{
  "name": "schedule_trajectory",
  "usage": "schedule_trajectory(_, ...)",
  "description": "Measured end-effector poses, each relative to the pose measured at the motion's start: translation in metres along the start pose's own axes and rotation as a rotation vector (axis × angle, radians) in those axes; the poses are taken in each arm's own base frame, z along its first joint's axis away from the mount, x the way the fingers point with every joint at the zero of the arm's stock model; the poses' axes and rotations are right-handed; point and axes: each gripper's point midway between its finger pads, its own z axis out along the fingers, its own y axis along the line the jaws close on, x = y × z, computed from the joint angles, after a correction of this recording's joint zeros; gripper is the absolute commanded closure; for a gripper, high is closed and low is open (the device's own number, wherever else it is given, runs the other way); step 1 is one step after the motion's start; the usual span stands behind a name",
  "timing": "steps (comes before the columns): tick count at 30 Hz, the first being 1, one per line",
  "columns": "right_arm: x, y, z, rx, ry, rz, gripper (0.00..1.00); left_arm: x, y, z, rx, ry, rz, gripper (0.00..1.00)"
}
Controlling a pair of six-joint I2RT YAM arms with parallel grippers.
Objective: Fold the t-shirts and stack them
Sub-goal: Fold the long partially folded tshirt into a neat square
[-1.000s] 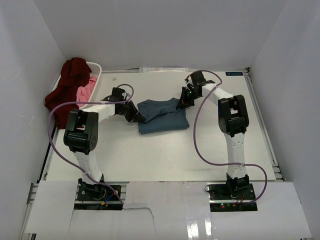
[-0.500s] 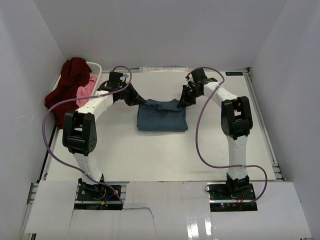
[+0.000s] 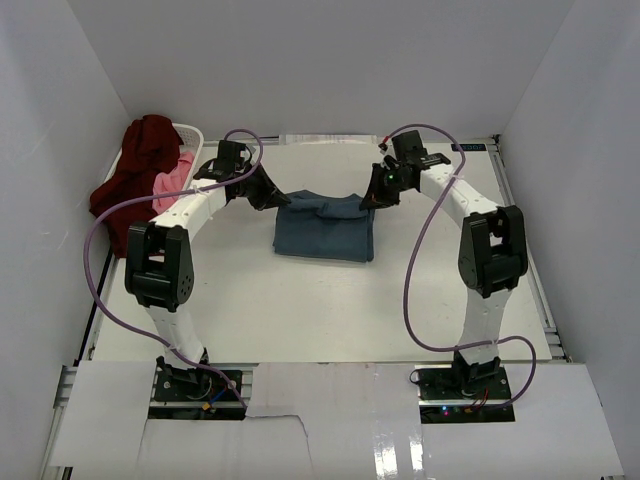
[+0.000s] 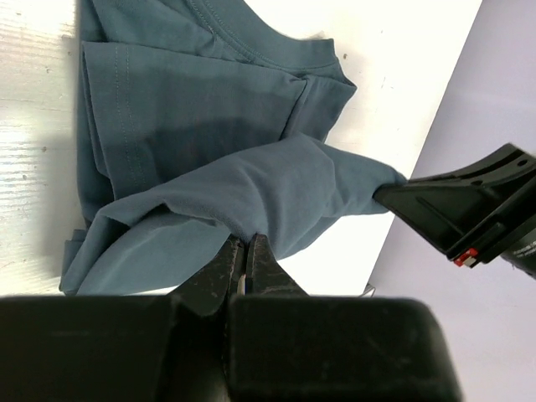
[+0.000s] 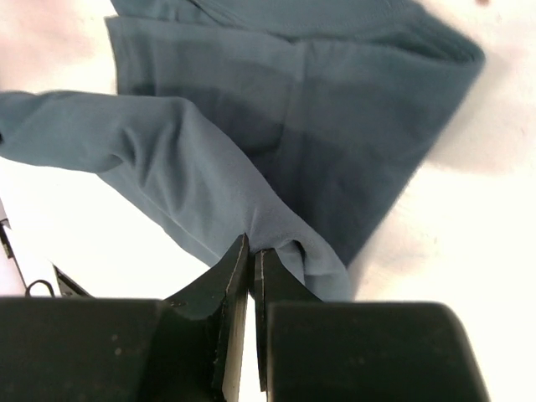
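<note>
Both grippers pinch the far edge of the teal-blue t-shirt [image 3: 325, 235], lifting it off the table [image 3: 330, 310].

I see the left gripper [image 4: 245, 251] closed tight on a fold of cloth at the shirt's far left corner. The right gripper [image 5: 251, 251] is clamped the same way on the far right corner, and the raised edge sags between them. The rest of the shirt lies folded flat, mid-table towards the far side. At the far left, the maroon t-shirt [image 3: 135, 175] drapes over the white basket [image 3: 193, 135], with the pink t-shirt [image 3: 172, 180] beside it in the basket.
</note>
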Motion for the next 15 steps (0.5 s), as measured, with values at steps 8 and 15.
schedule_trajectory(8, 0.018, -0.003, -0.022, 0.032, -0.016, 0.019, 0.92, 0.000, 0.001, 0.001, -0.002, 0.001, -0.002, 0.98)
schedule_trajectory(15, 0.023, -0.021, -0.037, 0.053, -0.054, 0.066, 0.92, -0.003, 0.008, 0.003, -0.012, 0.001, -0.014, 0.98)
